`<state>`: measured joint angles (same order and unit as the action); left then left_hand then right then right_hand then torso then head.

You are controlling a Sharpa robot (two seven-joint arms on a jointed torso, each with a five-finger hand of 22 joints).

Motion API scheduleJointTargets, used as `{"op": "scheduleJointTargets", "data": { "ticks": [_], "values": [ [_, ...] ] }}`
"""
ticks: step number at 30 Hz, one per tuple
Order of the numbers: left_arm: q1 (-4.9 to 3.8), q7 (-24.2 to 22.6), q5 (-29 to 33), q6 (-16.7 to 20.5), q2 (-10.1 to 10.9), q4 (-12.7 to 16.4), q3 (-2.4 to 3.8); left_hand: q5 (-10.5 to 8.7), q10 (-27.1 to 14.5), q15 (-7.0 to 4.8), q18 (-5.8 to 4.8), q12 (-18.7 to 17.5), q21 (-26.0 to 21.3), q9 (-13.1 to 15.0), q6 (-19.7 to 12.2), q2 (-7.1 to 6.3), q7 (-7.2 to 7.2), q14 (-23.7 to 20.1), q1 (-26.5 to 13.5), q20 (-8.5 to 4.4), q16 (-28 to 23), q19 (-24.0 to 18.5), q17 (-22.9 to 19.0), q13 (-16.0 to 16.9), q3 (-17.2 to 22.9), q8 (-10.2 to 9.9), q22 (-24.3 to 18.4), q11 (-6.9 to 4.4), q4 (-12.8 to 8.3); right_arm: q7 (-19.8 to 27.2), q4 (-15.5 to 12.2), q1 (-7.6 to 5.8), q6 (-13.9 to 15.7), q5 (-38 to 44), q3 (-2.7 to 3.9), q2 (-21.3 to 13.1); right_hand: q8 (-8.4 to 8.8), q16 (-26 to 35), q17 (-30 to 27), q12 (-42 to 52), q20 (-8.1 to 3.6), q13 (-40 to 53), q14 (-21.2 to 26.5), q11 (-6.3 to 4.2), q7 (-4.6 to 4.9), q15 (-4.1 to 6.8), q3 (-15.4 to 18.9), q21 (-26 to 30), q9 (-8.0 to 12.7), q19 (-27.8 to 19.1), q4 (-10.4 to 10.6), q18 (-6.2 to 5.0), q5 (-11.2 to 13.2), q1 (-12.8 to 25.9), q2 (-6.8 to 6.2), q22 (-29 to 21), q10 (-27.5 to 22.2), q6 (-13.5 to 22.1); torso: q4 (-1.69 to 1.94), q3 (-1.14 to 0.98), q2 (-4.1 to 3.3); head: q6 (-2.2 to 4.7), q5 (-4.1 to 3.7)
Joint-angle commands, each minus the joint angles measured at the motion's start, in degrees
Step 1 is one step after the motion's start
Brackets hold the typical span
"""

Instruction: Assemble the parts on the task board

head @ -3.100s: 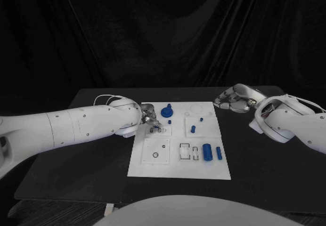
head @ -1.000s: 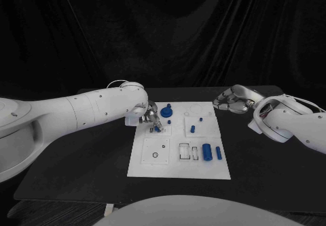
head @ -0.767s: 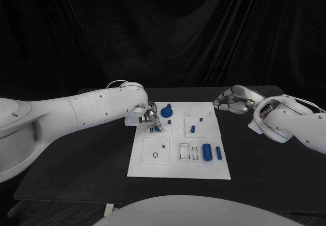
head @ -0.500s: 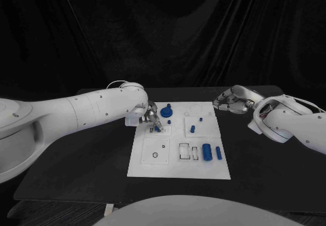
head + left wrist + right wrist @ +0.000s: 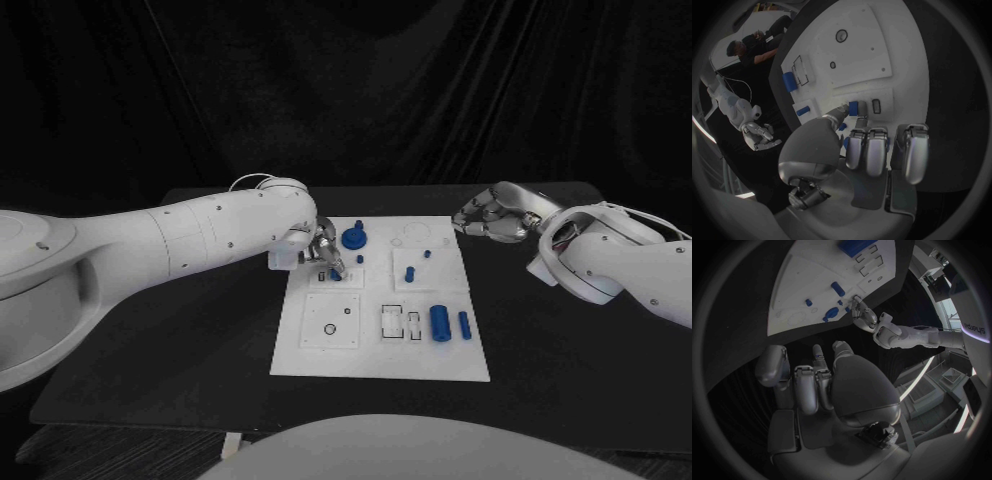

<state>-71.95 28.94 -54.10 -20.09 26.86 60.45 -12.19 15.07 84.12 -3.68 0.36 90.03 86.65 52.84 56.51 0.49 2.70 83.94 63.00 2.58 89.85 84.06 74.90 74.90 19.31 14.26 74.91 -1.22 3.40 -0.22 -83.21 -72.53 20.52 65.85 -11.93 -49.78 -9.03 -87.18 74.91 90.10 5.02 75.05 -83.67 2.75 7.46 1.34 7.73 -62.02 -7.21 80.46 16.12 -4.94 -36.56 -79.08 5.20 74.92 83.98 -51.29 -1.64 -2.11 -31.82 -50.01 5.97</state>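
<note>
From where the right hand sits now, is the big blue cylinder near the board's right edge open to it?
Probably yes. The right hand hangs off the task board's far right corner holding nothing, and the big blue cylinder lies bare on the board's right side. The left hand is busy on the far left, out of the path.

The black table [image 5: 173, 360] lies flat, its far edge running straight across in front of a black curtain [image 5: 346, 90]. The curtain hangs in soft vertical folds behind the whole width of the table, reaching down to that far edge and past both far corners
</note>
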Motion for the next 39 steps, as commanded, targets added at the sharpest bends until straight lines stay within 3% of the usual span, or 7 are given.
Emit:
{"op": "scheduleJointTargets", "data": {
  "ticks": [1,15,18,25,39],
  "values": [
    [0.24,-0.79,0.06,0.31,-0.30,-0.15,0.05,-0.31,5.88,-0.10,0.61,-0.03,-0.28,-0.11,0.23,0.43,0.13,6.06,-0.20,0.07,0.15,3.50,15.10,15.10,0.17,-0.31,13.80,0.07,0.08,-0.79,-0.07,0.15,-0.50,0.27,0.05,-0.01,0.24,0.31,11.45,-0.21,-0.12,14.77,-5.22,0.28,0.30,-0.24,-0.42,0.20,0.09,-0.38,-0.08,-0.72,-0.34,-0.39,0.01,7.43,5.86,0.08,-0.01,-0.01,-0.01,0.01,0.04],
    [0.76,-0.34,0.06,0.72,-0.45,-0.93,0.05,-1.02,5.88,-0.03,0.70,-0.03,-0.60,-0.30,0.15,0.53,0.21,6.06,-0.25,0.12,0.15,3.27,15.10,15.10,0.14,-0.56,13.69,0.14,0.14,-0.90,0.04,0.24,-0.83,0.27,0.05,0.08,0.24,0.36,11.39,-0.21,-0.11,14.77,-5.20,0.30,0.32,-0.25,-0.47,0.30,0.10,-0.43,-0.08,-0.74,-0.35,-0.43,0.00,7.40,5.86,0.07,-0.01,0.00,-0.01,0.01,0.21],
    [0.84,-0.36,0.06,0.98,-0.47,-0.95,0.05,-2.53,5.88,0.06,0.73,-0.03,-0.73,-0.54,0.19,0.60,0.31,6.06,-0.42,0.22,0.15,3.18,15.10,15.10,-0.07,-0.82,13.64,0.25,0.28,-0.90,0.07,0.26,-0.91,0.27,0.05,0.10,0.24,0.36,11.39,-0.21,-0.11,14.77,-5.20,0.30,0.32,-0.25,-0.47,0.30,0.10,-0.43,-0.08,-0.74,-0.35,-0.43,0.00,7.40,5.86,0.07,-0.02,0.00,0.00,0.01,0.20],
    [0.92,-0.18,0.06,1.49,-0.54,-0.86,0.05,-8.84,5.88,0.39,0.76,-0.03,-0.86,-1.16,0.28,0.63,0.71,6.06,-2.16,0.56,0.15,3.08,15.10,15.10,-2.16,-1.58,13.60,0.60,1.82,-0.92,0.12,0.30,-1.16,0.27,0.05,0.14,0.25,0.42,11.32,-0.27,-0.10,14.69,-5.17,0.31,0.33,-0.26,-0.52,0.40,0.10,-0.47,-0.07,-0.75,-0.35,-0.47,0.00,7.38,5.78,0.06,0.03,-0.02,0.02,0.01,0.19],
    [1.04,1.31,0.06,1.56,-0.43,-0.69,0.04,-11.22,5.88,0.79,0.81,-0.03,-1.03,-1.59,0.15,0.30,1.23,6.06,-5.86,0.91,0.15,2.97,15.10,15.10,-6.11,-2.26,13.54,1.07,4.83,-1.11,0.17,0.41,-1.58,0.27,0.05,0.10,0.26,0.46,11.28,-0.30,-0.09,14.64,-5.15,0.33,0.35,-0.28,-0.58,0.58,0.11,-0.54,-0.06,-0.78,-0.33,-0.50,-0.01,7.33,5.74,0.05,-0.01,-0.01,0.00,0.01,0.30]
  ]
}}
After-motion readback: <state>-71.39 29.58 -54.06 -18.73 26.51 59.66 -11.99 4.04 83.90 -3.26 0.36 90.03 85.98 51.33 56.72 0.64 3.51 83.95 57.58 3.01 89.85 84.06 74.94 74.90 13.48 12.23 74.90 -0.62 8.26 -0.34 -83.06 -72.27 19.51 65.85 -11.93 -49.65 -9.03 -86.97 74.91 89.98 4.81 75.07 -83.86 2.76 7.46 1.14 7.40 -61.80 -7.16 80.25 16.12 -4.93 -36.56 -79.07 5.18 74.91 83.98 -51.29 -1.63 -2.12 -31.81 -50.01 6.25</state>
